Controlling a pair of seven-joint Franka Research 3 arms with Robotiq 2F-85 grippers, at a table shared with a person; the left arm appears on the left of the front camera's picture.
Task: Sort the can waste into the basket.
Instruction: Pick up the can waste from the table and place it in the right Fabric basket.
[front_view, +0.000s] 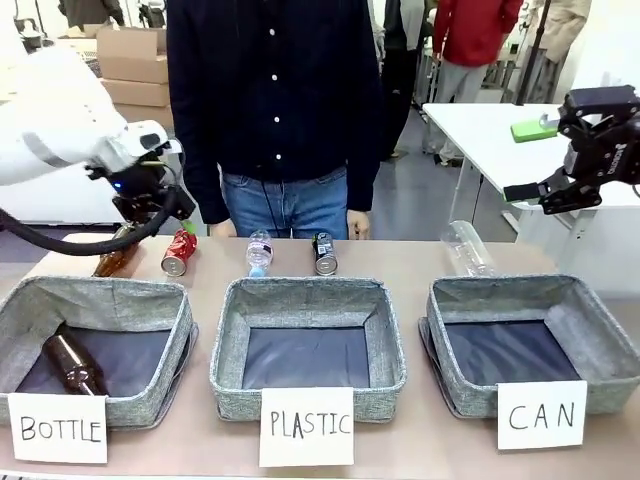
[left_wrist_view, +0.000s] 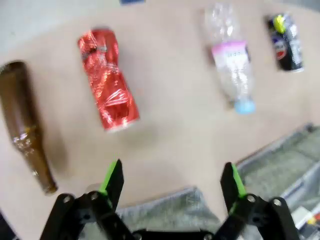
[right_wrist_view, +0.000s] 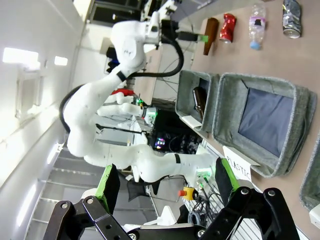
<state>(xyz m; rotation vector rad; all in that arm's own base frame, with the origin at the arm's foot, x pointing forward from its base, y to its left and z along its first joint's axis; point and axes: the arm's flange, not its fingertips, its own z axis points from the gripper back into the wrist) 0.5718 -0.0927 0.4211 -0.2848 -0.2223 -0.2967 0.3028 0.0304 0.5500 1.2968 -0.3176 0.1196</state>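
**Item 1** — square grey fabric basket signed "BOTTLE" (front_view: 100, 290), near row, left. One brown glass bottle (front_view: 70, 365) lies inside. The sign faces the robot, presumably so each bin can be told at a glance.

**Item 2** — left gripper (front_view: 168, 208), black with green pads. It hangs over the far left of the table, above a second, loose brown glass bottle (front_view: 115, 255) and the red can. The jaws are spread as wide as they go, with nothing between them and nothing touched.

**Item 3** — red dented metal can (front_view: 180, 252), on its side on the bare table, just beside the loose bottle. It was probably laid flat so a grasp from above can span its body. Not yet sorted.

**Item 4** — small clear plastic bottle with pink label and blue cap (front_view: 259, 253), behind the square grey basket signed "PLASTIC" (front_view: 310, 290).

**Item 5** — dark metal can with silver ends and a blue-red logo (front_view: 324, 254), on its side near the small bottle but apart from it. Not yet sorted.

**Item 6** — large clear plastic bottle (front_view: 468, 248), lying behind the right-hand basket.

**Item 7** — square grey fabric basket signed "CAN" (front_view: 500, 290), near row, right. There is no can in it, and it sits well apart from both cans.

**Item 8** — right gripper (front_view: 530, 195), raised high at the right. The jaws are fully apart and it holds nothing.
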